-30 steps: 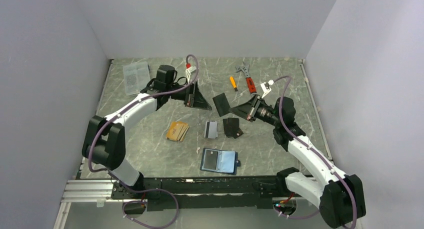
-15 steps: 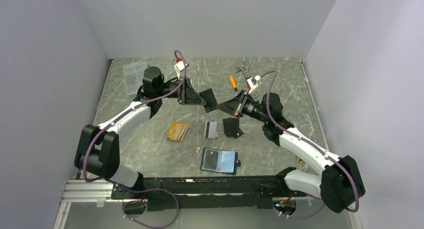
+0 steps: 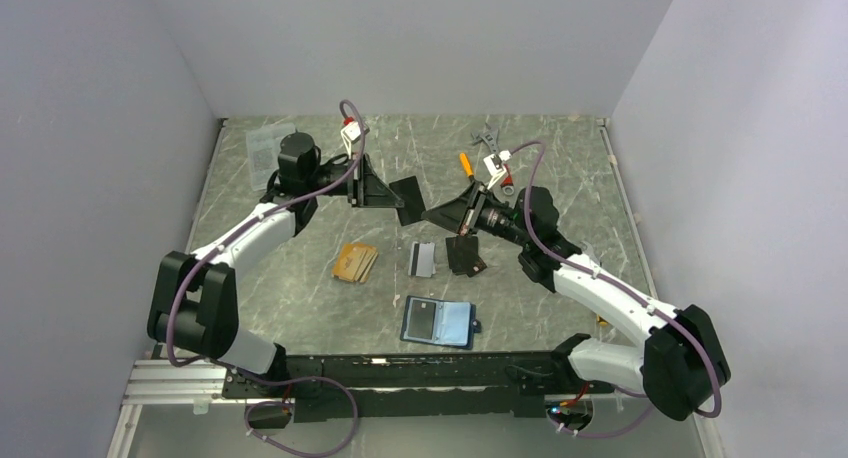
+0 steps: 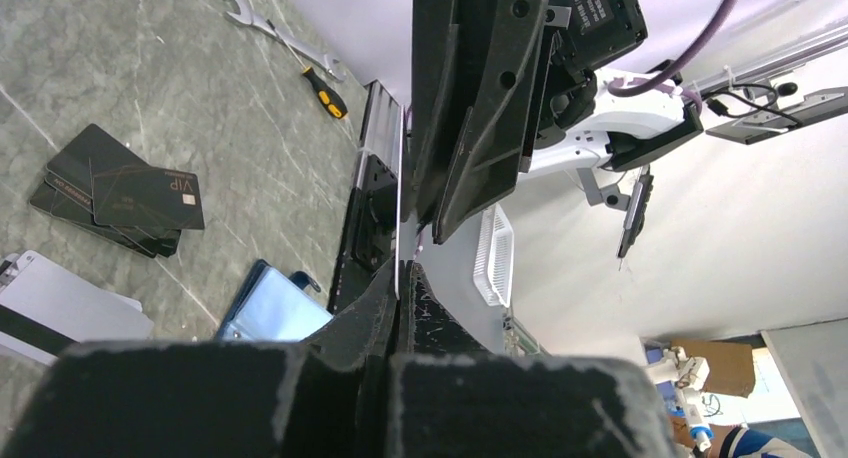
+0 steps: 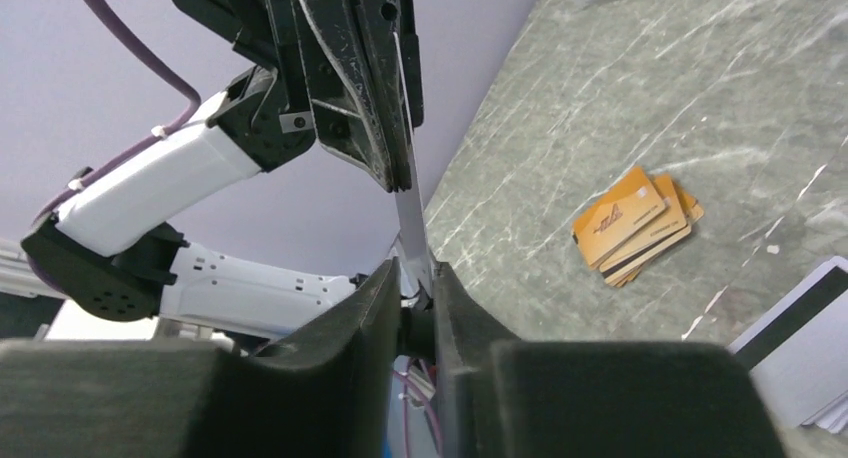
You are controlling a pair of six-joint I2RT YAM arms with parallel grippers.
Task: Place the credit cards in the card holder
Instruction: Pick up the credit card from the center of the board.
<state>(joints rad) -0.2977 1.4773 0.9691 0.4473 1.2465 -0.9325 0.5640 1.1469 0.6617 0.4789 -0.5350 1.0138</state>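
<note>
Above the middle of the table (image 3: 590,168), the left gripper (image 3: 392,200) and right gripper (image 3: 433,216) meet tip to tip, the left closed on one edge of a black card (image 3: 410,190) held off the surface, the right opening to release the opposite edge. Below lie an orange card stack (image 3: 355,262), a white striped card (image 3: 422,259) and further black cards (image 3: 464,254); the card holder (image 3: 438,322) lies open toward the near edge

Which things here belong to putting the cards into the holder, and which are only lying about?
For the job: orange cards, white-grey card, black cards, held black card, card holder.
Lying about: clear box, wrench, screwdriver.
</note>
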